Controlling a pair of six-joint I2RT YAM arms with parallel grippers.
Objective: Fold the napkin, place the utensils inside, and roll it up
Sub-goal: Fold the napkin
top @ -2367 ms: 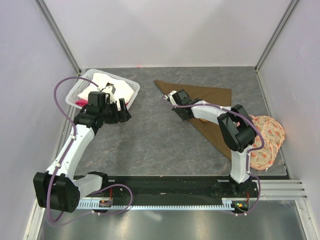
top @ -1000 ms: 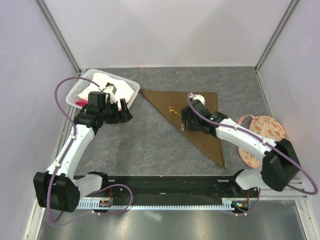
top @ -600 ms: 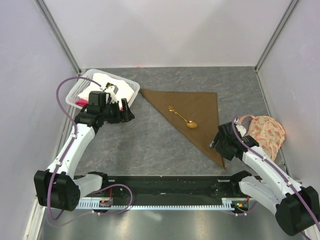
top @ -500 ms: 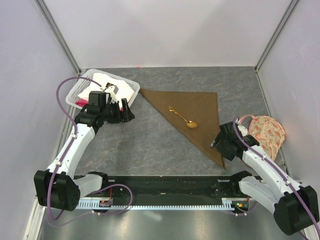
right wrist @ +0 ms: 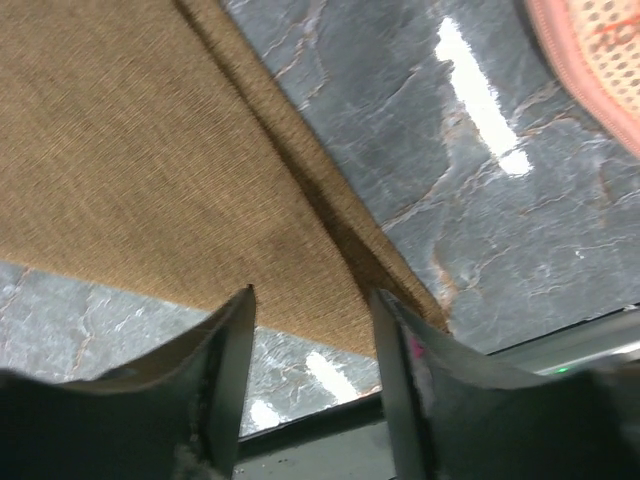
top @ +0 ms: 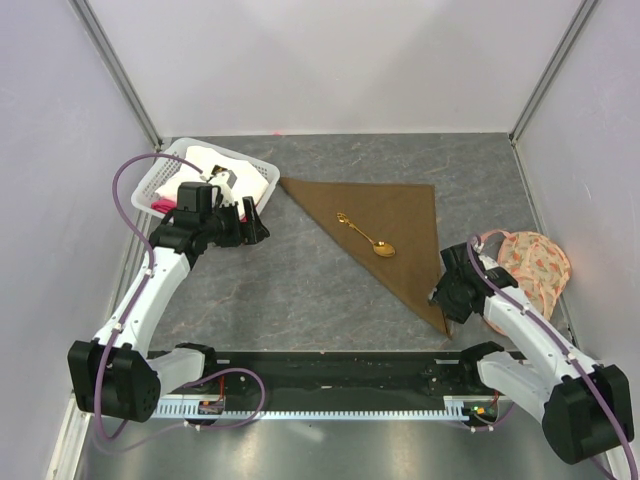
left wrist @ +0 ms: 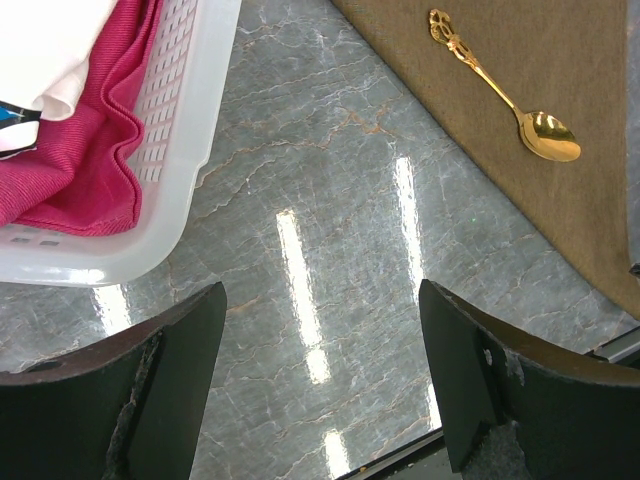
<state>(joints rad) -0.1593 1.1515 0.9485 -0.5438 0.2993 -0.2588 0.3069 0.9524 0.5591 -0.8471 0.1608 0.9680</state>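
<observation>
The olive-brown napkin point(top: 400, 225) lies folded into a triangle on the table, its long edge running from the far left to the near right. The gold spoon point(top: 366, 235) rests on it near that edge, bowl toward the near right. In the left wrist view the spoon point(left wrist: 500, 90) lies on the napkin point(left wrist: 570, 50) at the upper right. My right gripper point(top: 442, 300) hovers low over the napkin's near corner. Its jaws point(right wrist: 312, 345) stand apart above the cloth point(right wrist: 150, 150), holding nothing. My left gripper point(top: 256, 222) is open beside the basket, over bare table point(left wrist: 320, 380).
A white basket point(top: 168, 172) at the far left holds a white cloth point(left wrist: 50, 50) and a pink cloth point(left wrist: 70, 170). The peach floral fabric point(top: 535, 270) lies just right of my right arm, its edge point(right wrist: 600, 60) showing. The black base rail point(top: 330, 370) runs along the near edge.
My right gripper has left the spoon on the napkin and drawn back to the napkin's near right corner, its jaws narrowing a little. The left arm has not moved.
</observation>
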